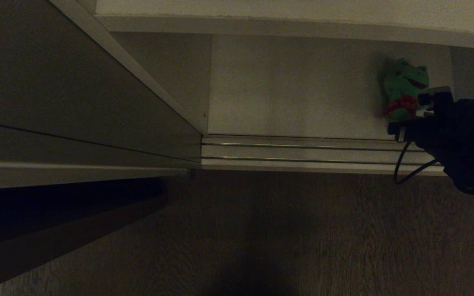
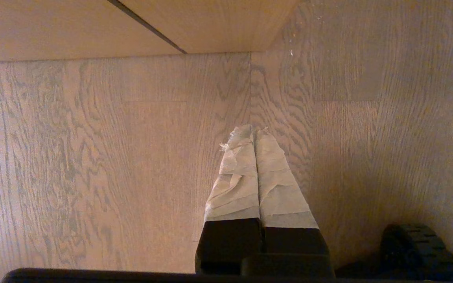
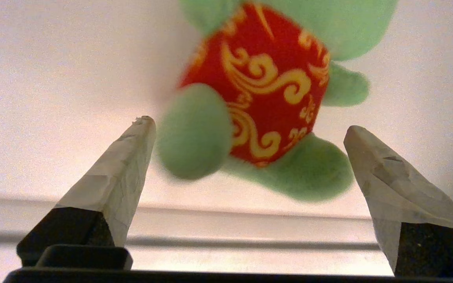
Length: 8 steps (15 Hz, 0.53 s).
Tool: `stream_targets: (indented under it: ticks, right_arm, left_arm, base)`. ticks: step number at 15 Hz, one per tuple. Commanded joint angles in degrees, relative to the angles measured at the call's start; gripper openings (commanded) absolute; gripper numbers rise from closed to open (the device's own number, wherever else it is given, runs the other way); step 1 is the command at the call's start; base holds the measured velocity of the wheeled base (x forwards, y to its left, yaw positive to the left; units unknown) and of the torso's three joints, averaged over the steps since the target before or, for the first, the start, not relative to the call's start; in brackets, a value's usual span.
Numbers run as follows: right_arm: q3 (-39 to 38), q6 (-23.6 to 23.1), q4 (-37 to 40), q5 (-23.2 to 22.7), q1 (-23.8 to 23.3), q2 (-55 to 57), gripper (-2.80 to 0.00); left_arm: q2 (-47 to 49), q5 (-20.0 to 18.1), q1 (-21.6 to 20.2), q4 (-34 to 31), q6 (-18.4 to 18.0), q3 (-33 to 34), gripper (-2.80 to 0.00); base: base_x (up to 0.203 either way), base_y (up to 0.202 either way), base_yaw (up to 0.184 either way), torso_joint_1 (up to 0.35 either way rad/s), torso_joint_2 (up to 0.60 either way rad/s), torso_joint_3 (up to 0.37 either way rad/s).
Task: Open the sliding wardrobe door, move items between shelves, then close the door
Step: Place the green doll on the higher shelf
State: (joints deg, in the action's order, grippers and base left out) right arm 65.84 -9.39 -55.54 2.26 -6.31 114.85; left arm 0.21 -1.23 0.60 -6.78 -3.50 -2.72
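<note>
One large panel, the sliding wardrobe door (image 1: 76,94), fills the left of the head view, already slid aside so that the compartment to its right stands open; that first step looks done. Behind the floor tracks (image 1: 303,152) lies the bottom shelf (image 1: 286,86), a pale board, with the front edge of another shelf (image 1: 286,24) showing farther back above it. On the far right of the bottom shelf sits the green frog (image 1: 405,88), upright, with red trim on its belly. The right gripper (image 1: 420,113) reaches in from the right edge, its jaws spread wide; in the right wrist view the frog (image 3: 258,102) sits between and just beyond the taped fingertips (image 3: 132,149), not yet gripped. The left gripper (image 2: 255,133) hangs parked over the wooden floor (image 2: 92,157), its jaws pressed together on nothing. Grasping and moving the frog, any second toy, which is not in view, and closing the door all appear to remain.
</note>
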Motion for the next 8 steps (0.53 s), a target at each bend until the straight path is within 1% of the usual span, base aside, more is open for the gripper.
stream_targets:
  ticks: [1,6,8]
  right_arm:
    - [-4.3,-0.2,-0.4,0.1,0.6,-7.1,0.00]
    - [-14.7,-0.3,-0.2,-0.1,0.8,-18.1,0.00]
    - [-15.1,-0.1,0.3,-0.1,0.9,-17.1,0.00]
  left_arm:
    - [0.0,0.0,0.0,-0.1,0.0,0.0,-2.80]
    - [0.1,0.0,0.0,0.0,0.0,0.0,-2.80]
    - [0.0,0.0,0.0,0.0,-0.1,0.0,-2.80]
  base:
    - [0.000,0.000,0.000,0.000,0.00,0.000]
    - [0.000,0.000,0.000,0.000,0.00,0.000]
    - [0.000,0.000,0.000,0.000,0.00,0.000]
